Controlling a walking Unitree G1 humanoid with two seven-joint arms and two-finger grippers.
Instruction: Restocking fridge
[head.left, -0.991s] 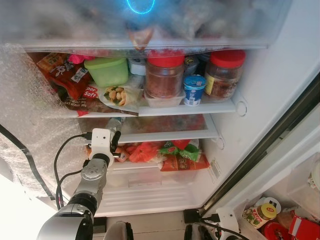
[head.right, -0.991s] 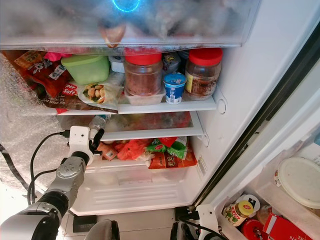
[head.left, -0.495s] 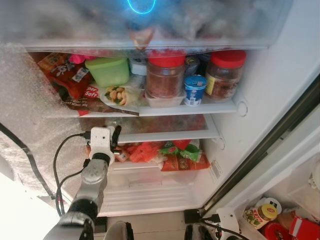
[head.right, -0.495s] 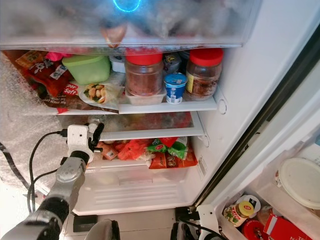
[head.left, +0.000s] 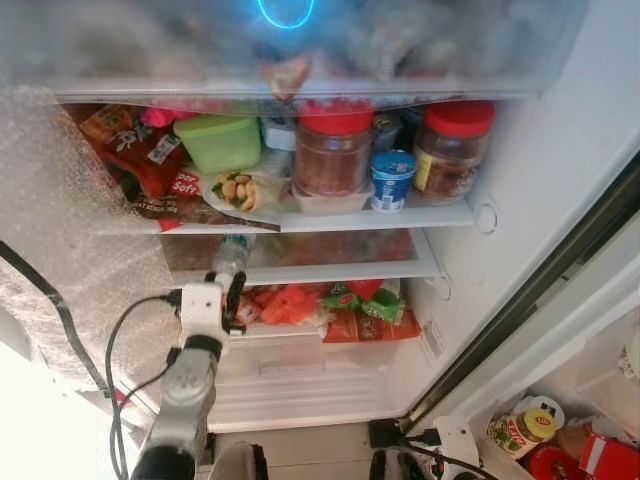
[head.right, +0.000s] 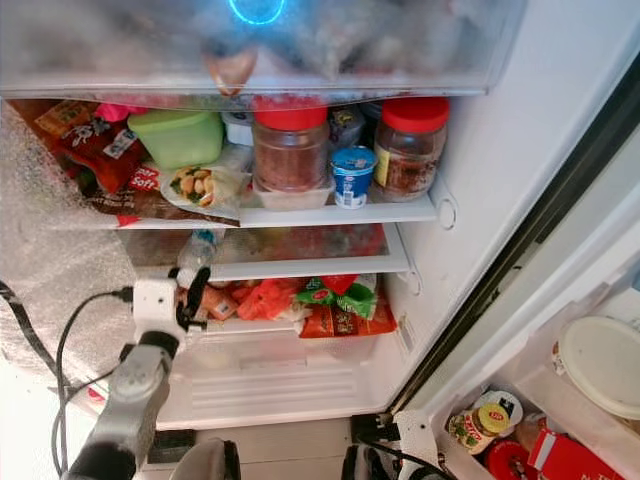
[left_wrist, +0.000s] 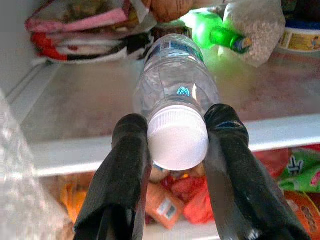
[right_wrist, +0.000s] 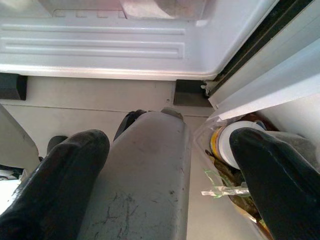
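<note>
Between my left pincer's (left_wrist: 175, 150) fingers sat the capped end of a water bottle (left_wrist: 175, 90), lying on the glass shelf (left_wrist: 90, 110), gripped.

Clear bottle (left_wrist: 175, 85), white cap (left_wrist: 178, 138), black tool (left_wrist: 176, 165), red-lidded jars (head.left: 332, 150).

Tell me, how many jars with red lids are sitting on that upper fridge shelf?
2. One red-lidded clear jar stands mid-shelf, right of the green plastic tub. The other red-lidded jar stands at the shelf's right end, past the small blue-lidded cup. More could be hidden behind.
</note>
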